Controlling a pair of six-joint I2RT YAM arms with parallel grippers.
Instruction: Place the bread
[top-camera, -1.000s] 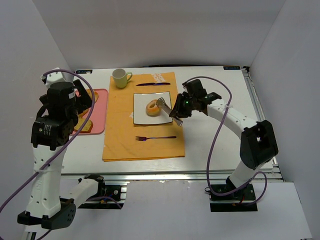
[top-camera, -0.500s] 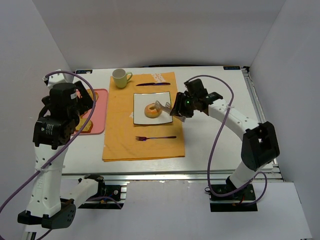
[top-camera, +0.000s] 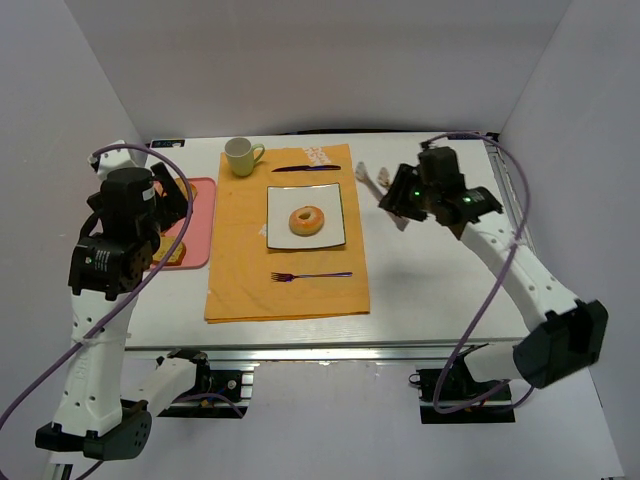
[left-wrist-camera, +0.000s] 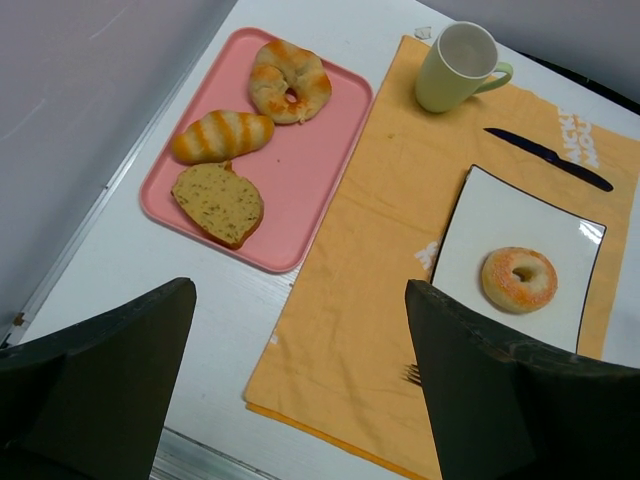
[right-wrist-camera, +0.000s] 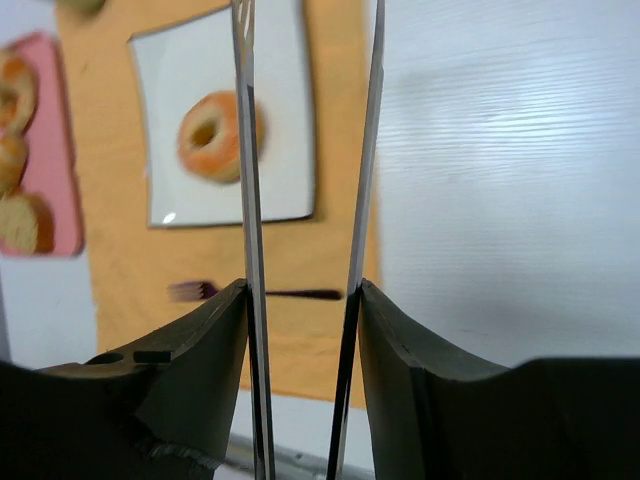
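The bread is seen lying flat at the middle of a square white plate. The plate is set on the far half of an orange mat, with a fork laid near of it and a dark knife far of it. A pale green mug is stood at the mat's far left corner.

The right gripper is held over the bare white table, right of the mat and well apart from the plate. A pair of metal tongs is gripped between its fingers, which are pressed against the outer sides of the two blades. The blades are spread apart and nothing is caught between them.

The left gripper is raised above the left side of the table, its fingers spread wide and nothing held. Below it, a pink tray is placed just left of the mat, and a ring-shaped roll, a striped roll and a brown slice are laid on it.
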